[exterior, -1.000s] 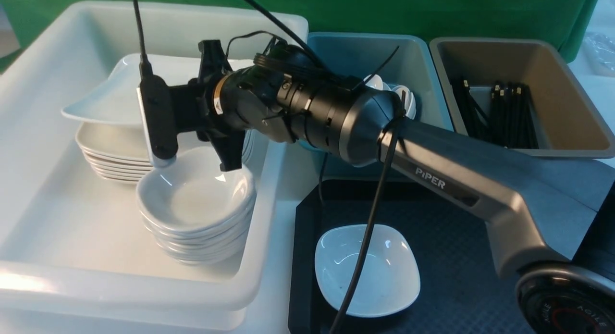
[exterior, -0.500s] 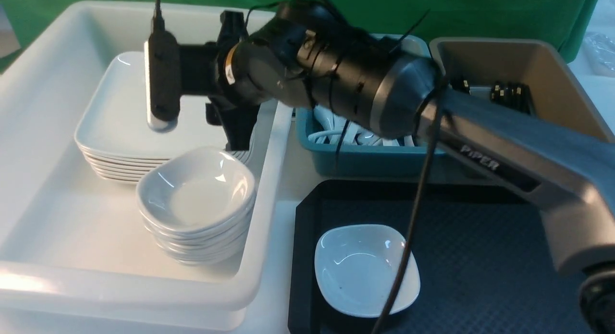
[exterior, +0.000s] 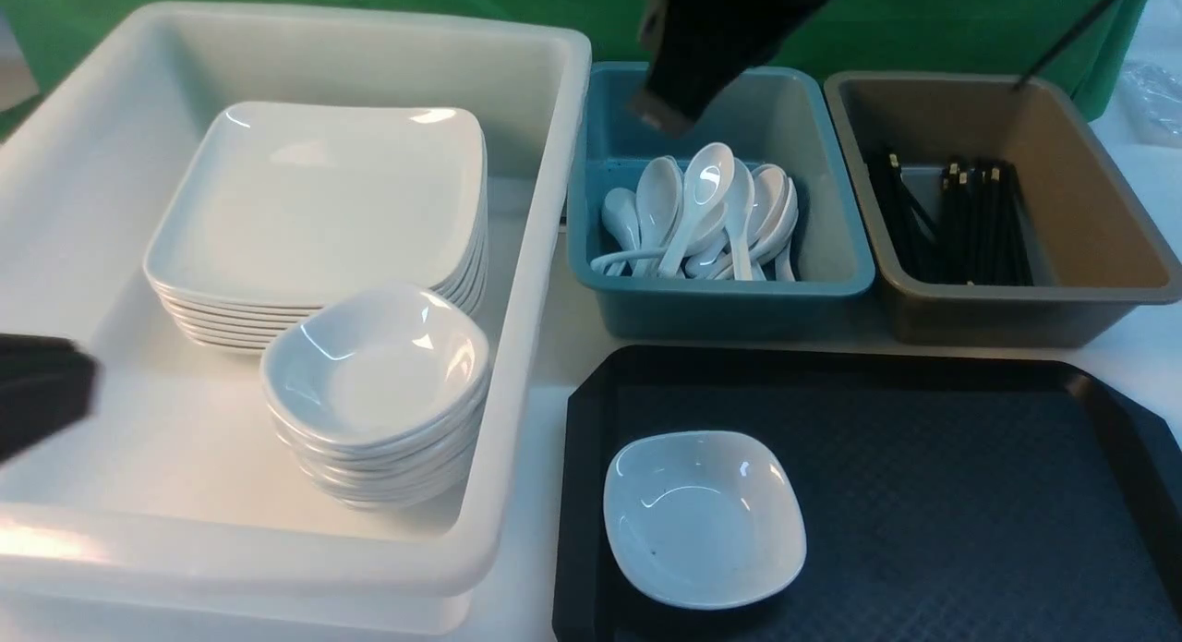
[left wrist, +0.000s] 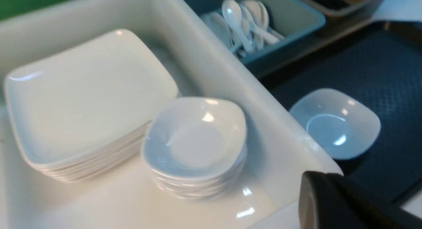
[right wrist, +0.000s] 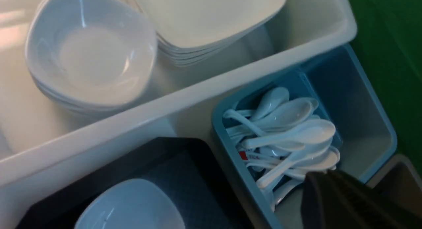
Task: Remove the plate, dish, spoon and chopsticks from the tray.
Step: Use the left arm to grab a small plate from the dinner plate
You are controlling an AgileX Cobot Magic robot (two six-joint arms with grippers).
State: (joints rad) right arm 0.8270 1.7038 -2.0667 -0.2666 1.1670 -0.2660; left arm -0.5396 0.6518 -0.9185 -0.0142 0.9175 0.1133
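Observation:
The small white dish (exterior: pixel 704 517) (left wrist: pixel 334 123) (right wrist: pixel 132 206) sits alone in the near left corner of the black tray (exterior: pixel 923 485). The plate (exterior: pixel 314 189) lies flat on top of the plate stack in the white tub (exterior: pixel 545 254). White spoons (exterior: pixel 702 208) fill the teal bin, and black chopsticks (exterior: pixel 960 222) lie in the brown bin; none are on the tray. My right gripper (exterior: pixel 660 115) (right wrist: pixel 324 176) hangs shut and empty above the teal bin. Shut on nothing, my left gripper (exterior: pixel 55 383) (left wrist: pixel 321 178) hovers over the tub's near left side.
A stack of small dishes (exterior: pixel 374 388) stands in the tub in front of the plates. The teal bin (exterior: pixel 729 296) and brown bin (exterior: pixel 1034 300) sit side by side behind the tray. A green cloth backs the scene.
The right gripper let the plate go onto the stack, rose, swung right over the teal bin and shut. The left gripper has come into the front view at the left edge.

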